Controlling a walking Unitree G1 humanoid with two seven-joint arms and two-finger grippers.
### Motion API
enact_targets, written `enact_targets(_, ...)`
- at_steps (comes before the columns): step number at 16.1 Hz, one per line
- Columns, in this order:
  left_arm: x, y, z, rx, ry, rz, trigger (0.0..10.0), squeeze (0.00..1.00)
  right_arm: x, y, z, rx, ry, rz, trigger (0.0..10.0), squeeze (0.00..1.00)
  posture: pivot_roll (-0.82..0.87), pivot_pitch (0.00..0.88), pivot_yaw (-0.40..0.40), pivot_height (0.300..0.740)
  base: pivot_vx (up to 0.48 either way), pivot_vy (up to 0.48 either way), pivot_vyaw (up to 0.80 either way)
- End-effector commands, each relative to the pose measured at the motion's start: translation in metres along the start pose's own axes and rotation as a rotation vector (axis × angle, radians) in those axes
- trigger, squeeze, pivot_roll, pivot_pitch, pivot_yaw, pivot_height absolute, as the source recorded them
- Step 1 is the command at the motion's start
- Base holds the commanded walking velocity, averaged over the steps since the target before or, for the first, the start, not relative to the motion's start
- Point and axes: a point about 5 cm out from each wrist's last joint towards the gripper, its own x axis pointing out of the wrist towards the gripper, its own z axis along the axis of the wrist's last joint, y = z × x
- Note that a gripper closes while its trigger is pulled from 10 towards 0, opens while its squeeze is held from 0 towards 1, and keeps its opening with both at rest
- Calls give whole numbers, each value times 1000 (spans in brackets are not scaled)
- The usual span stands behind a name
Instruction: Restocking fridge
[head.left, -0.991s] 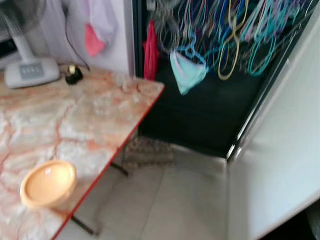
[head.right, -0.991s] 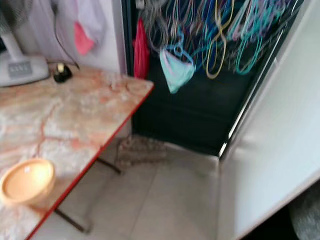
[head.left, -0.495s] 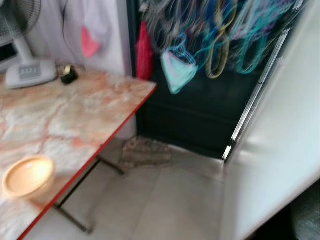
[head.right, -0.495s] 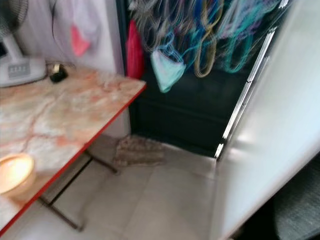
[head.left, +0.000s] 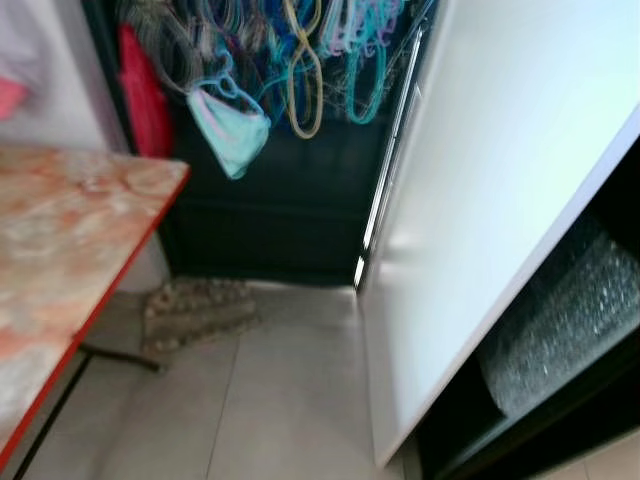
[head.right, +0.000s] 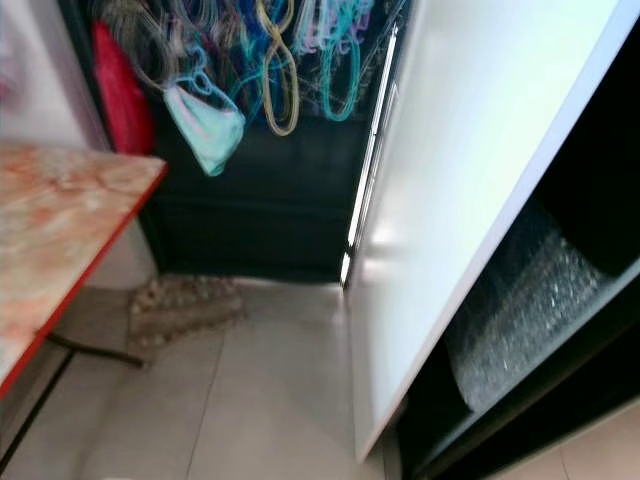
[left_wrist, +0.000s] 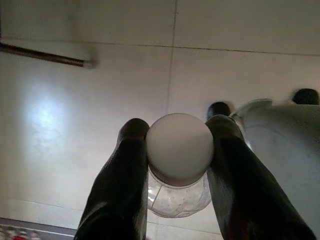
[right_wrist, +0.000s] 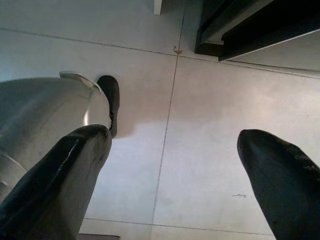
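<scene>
Left hand (left_wrist: 177, 150) pinches clear ribbed bottle (left_wrist: 179, 172), round white cap.

camera: panned right | bowl, fan: out of frame | fridge door (head.left: 480, 200): now central

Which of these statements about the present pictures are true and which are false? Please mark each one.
1. The left gripper holds a clear bottle with a white cap. True.
2. The right gripper holds a bottle too. False: its fingers are apart, with only floor between them.
3. Coloured hangers hang in the dark doorway. True.
4. The marble-patterned table has a blue edge. False: the edge is red.
5. A small mat lies on the floor by the doorway. True.
</scene>
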Motion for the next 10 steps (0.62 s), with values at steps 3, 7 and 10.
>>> enact_targets(3,1,-1,3,1,-6,-6,10000,0,-1,-4,2,-5,-5,-8,10000,0,168,0,-74,740,0,0,-800)
enact_targets(7,1,-3,4,10,-5,-15,10000,0,-1,-3,0,-7,0,-11,10000,0,154,0,-57,740,0,0,-800)
enact_targets(10,1,-3,5,8,-4,-17,10000,0,0,-2,-1,-8,1,-10,10000,0,147,0,-51,740,0,0,-800)
